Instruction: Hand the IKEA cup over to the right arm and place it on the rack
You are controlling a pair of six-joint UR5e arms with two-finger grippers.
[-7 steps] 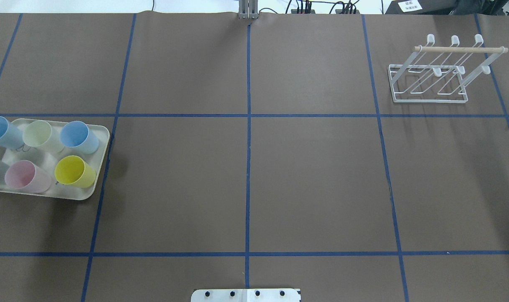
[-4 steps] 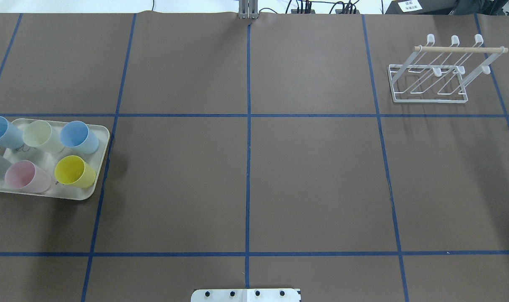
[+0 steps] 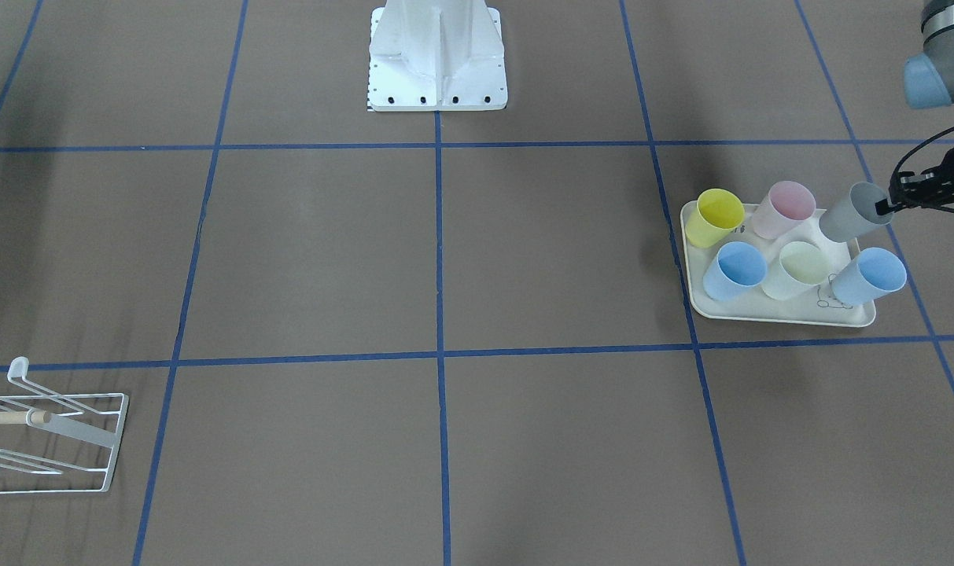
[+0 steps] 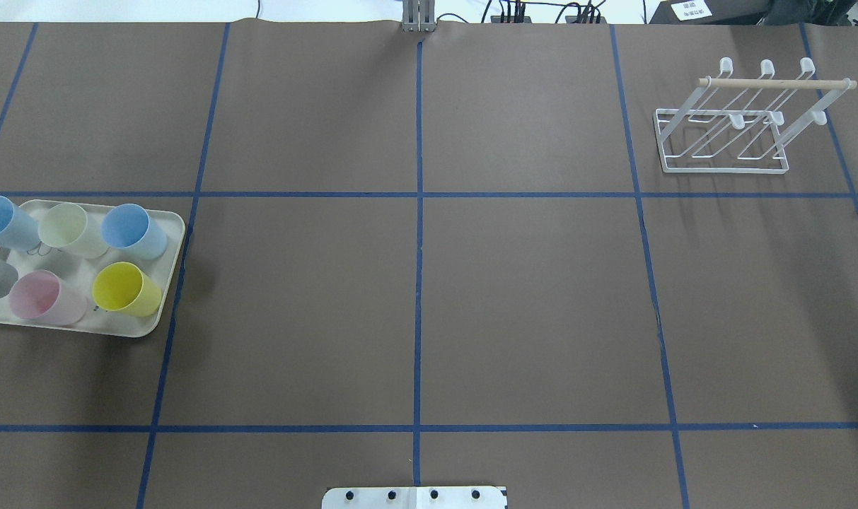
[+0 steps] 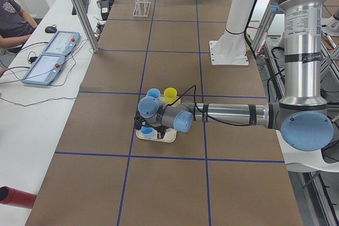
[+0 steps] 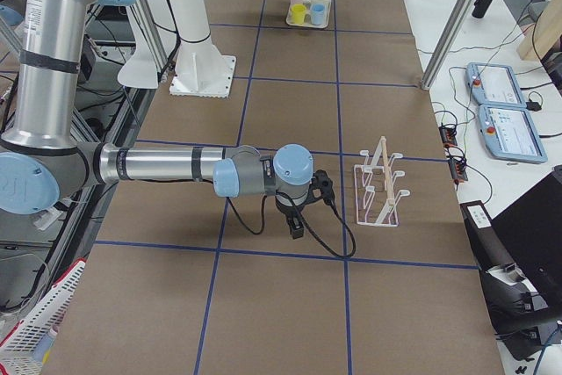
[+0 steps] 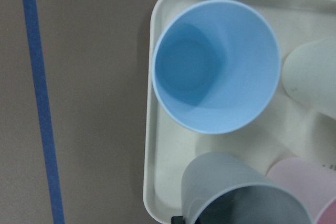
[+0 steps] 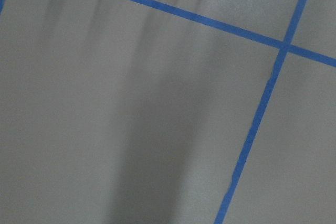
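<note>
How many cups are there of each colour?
Blue cups: 2
Yellow cup: 1
Pink cup: 1
Pale green cup: 1
Grey cup: 1
Total: 6 cups

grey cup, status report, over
Left gripper shut on rim of grey plastic cup, tilted at cream tray's edge. Right gripper near white wire rack, open or shut unclear. Pink plastic cup close alongside.
</note>
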